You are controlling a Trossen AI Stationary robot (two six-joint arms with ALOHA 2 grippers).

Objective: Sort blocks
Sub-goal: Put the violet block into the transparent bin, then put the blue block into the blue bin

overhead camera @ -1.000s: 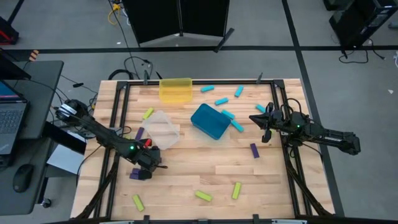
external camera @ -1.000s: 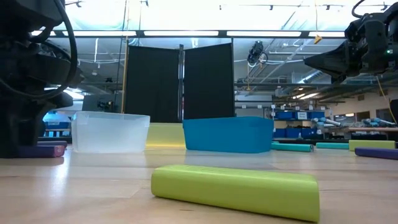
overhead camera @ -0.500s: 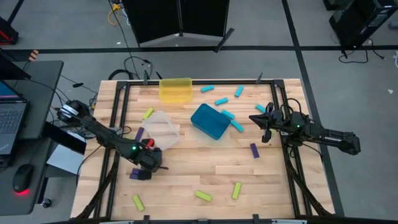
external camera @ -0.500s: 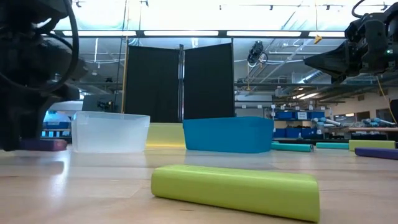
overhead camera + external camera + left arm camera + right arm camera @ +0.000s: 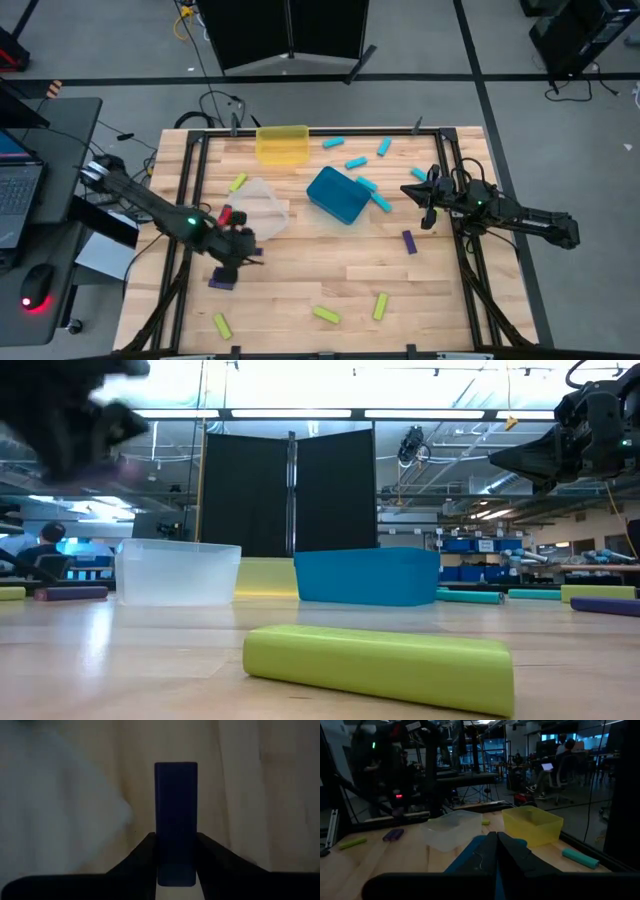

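Note:
Small cyan, purple and yellow-green blocks lie scattered flat on the wooden table. Among them are a yellow-green one [image 5: 378, 666] near the low camera and a purple one [image 5: 220, 281] by the left gripper. My left gripper [image 5: 240, 252] hovers near the clear bin [image 5: 260, 207], shut on a purple block [image 5: 175, 820]. In the low view this gripper [image 5: 80, 420] is a blur high above the table. My right gripper [image 5: 408, 189] waits shut above the table's right side, touching nothing; its fingers [image 5: 496, 851] point toward the teal bin [image 5: 338, 195]. My left gripper pinches the purple block between its two fingers [image 5: 145, 857] at the block's near end [image 5: 175, 865]. The block lies along the fingers and sticks out past their tips. The fingers point down from above. The block is lifted clear of the table.
A yellow bin [image 5: 282, 143] stands at the far edge, the clear bin and the teal bin near the middle. Cyan blocks [image 5: 357, 161] lie around the teal bin. Yellow-green blocks [image 5: 326, 315] lie along the near edge, and a purple one [image 5: 408, 241] at right centre.
My left gripper has risen from the table with one purple block, leaving a second purple block lying where the two were. The low view shows the arm going from table height to well above it. The right arm has kept still.

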